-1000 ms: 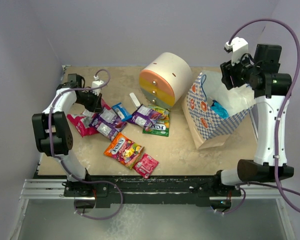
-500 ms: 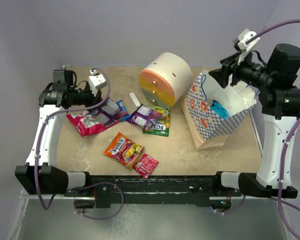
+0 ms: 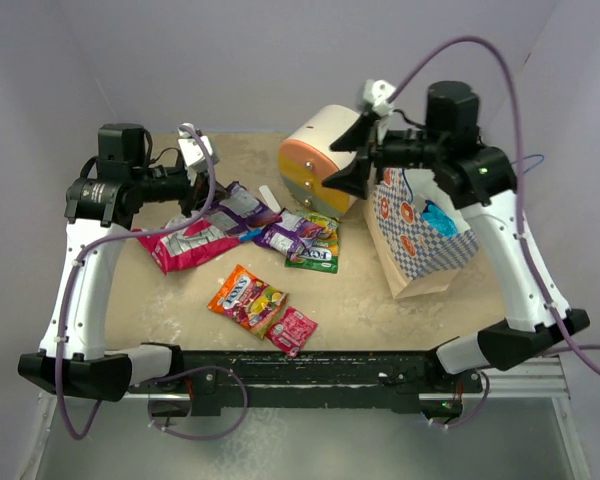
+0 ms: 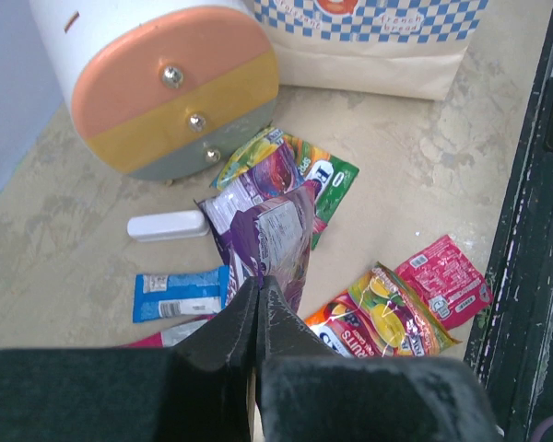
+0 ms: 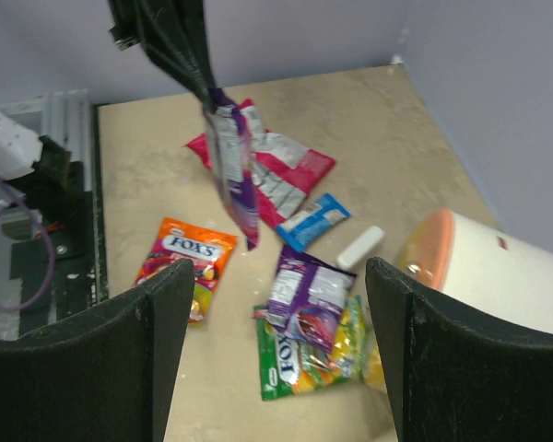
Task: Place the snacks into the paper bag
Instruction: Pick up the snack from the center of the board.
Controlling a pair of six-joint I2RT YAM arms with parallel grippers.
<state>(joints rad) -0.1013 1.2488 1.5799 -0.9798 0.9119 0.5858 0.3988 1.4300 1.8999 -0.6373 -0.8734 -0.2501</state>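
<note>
My left gripper [image 3: 205,190] is shut on a purple snack packet [image 3: 237,208] and holds it above the table; in the left wrist view the jaws [image 4: 258,284] pinch its top edge [image 4: 269,235]. It hangs in the right wrist view [image 5: 232,170]. My right gripper [image 3: 342,182] is open and empty, left of the paper bag [image 3: 420,240] and over the drawer unit. A blue packet [image 3: 438,218] lies in the bag. On the table lie an orange packet [image 3: 246,298], a small pink one [image 3: 293,330], a green one [image 3: 317,255], a purple one [image 3: 288,232], a pink-and-silver one [image 3: 185,245] and a blue one [image 5: 315,221].
A cream round drawer unit [image 3: 325,160] with orange, yellow and grey fronts stands at the back middle, right beside the bag. A small white stick [image 3: 270,198] lies in front of it. Purple walls close in the table at the back and sides.
</note>
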